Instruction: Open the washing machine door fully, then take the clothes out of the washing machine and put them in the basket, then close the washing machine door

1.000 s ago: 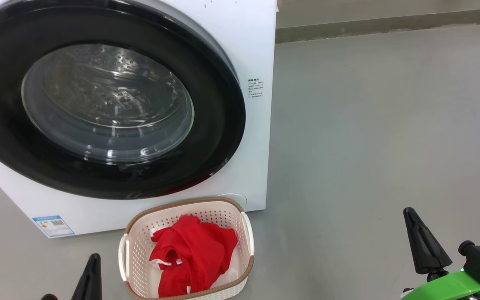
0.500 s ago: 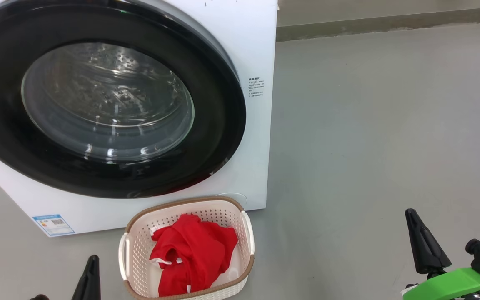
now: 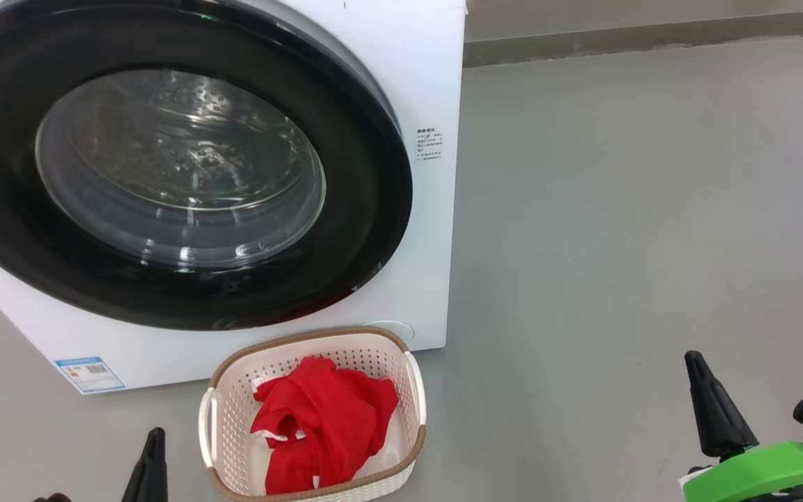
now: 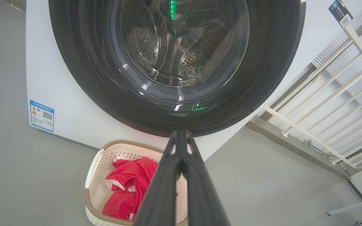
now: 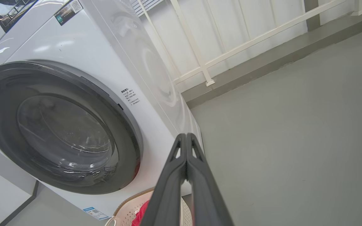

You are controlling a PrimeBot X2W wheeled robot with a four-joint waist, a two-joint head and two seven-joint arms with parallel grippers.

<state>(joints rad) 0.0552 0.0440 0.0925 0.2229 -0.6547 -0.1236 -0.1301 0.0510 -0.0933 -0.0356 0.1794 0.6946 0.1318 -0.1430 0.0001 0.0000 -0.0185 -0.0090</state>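
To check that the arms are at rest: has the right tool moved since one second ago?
Yes, slightly: against the basket, the right tool has drifted to the right and a little lower in the head view.

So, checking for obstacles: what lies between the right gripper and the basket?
Only bare grey floor, in the head view: the shut right gripper stands off to the right of the basket, apart from it.

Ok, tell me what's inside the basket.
The red clothes lie bunched in the basket, white trim showing, below its rim. Whatever may be under the fabric is covered, as is most of the basket's floor.
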